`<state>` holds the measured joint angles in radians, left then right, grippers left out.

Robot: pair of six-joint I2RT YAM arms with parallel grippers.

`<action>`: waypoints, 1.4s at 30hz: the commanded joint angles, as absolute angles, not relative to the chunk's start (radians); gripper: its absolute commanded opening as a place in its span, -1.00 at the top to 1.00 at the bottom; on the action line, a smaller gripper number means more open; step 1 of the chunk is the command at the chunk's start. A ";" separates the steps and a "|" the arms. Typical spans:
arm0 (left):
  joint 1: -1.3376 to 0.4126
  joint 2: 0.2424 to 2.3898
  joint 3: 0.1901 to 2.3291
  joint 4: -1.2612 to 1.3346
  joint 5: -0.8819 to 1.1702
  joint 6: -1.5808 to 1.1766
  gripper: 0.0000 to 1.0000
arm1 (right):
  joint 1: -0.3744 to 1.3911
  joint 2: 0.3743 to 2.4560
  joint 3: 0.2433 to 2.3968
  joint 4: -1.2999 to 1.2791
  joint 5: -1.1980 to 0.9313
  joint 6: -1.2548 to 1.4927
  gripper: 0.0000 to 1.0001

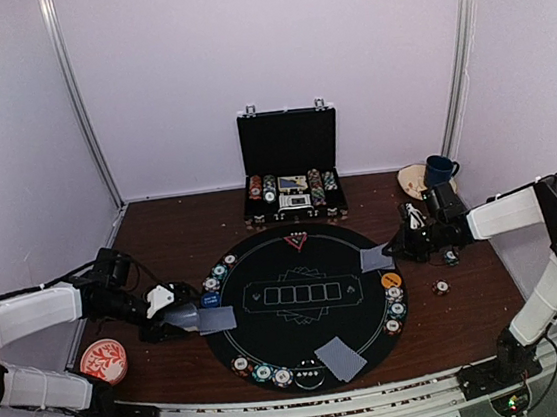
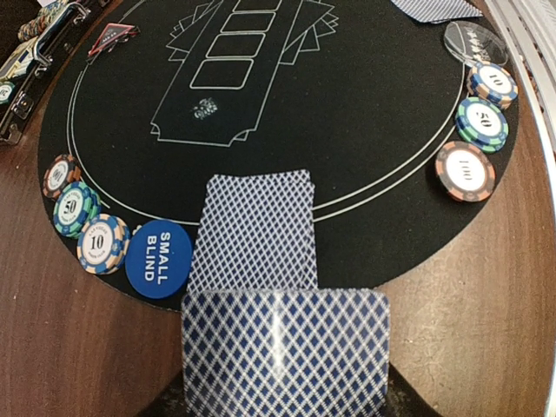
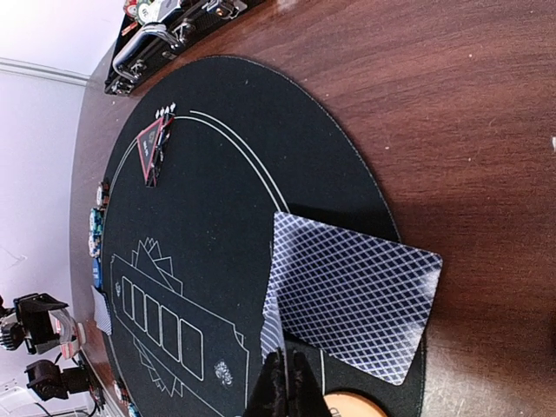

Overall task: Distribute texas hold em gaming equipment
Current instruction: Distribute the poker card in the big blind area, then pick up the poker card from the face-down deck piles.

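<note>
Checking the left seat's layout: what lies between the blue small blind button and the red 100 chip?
A face-down card on the black mat, then bare mat, seen in the left wrist view.

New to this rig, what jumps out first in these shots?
The round black poker mat mid-table, ringed with chip clusters and face-down cards at its left, right and near edges. Behind it stands the open black briefcase of chips. The left gripper holds a deck of cards at the mat's left edge.

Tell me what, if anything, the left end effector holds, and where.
A blue-backed deck of cards, held across its width.
</note>
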<state>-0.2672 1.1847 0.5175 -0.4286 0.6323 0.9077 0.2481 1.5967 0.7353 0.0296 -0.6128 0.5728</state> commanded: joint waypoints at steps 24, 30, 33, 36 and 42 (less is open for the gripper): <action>-0.261 1.182 0.523 -0.418 0.658 0.919 0.78 | 0.210 1.695 0.811 0.013 -0.574 0.542 0.56; -0.262 1.184 0.523 -0.419 0.657 0.919 0.78 | 0.210 1.677 0.816 -0.011 -0.526 0.534 0.43; -0.262 1.182 0.522 -0.419 0.658 0.918 0.78 | 0.209 1.669 0.819 -0.022 -0.507 0.531 0.35; -0.262 1.183 0.524 -0.418 0.658 0.918 0.79 | 0.209 1.659 0.821 -0.033 -0.482 0.529 0.29; -0.262 1.188 0.524 -0.418 0.657 0.918 0.79 | 0.207 1.621 0.822 -0.058 -0.410 0.522 0.17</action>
<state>-0.2672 1.1847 0.5175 -0.4286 0.6323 0.9081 0.2161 1.6737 0.7986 -0.0341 -0.4896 0.5438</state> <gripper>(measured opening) 0.554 0.396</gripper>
